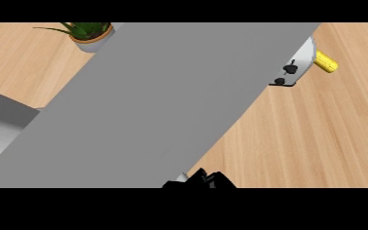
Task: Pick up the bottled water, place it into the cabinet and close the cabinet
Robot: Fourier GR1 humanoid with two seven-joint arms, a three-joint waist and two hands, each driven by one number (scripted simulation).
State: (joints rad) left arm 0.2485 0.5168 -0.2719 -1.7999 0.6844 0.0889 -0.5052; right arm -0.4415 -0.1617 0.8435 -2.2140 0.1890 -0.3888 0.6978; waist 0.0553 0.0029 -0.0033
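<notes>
Because a big grey shape (173,102) lies across most of the view, the water bottle does not show, and I cannot tell where it is. The grey shape runs on a slant from the bottom left up to the top right. I cannot tell if it is an arm or a door.

At the bottom edge, near the middle, a bit of a black hand (199,180) peeks out just under the grey shape. I cannot tell which hand it is, or if it is wide, narrow or holding something.

The wooden tabletop (302,136) shows on both sides. At the top left stands a green plant (84,30) in a pot. At the top right a silver thing (303,61) with two black knobs sticks out from behind the grey shape. A small yellow thing (327,62) lies just beside it. At the left edge sits part of a grey box (14,122).
</notes>
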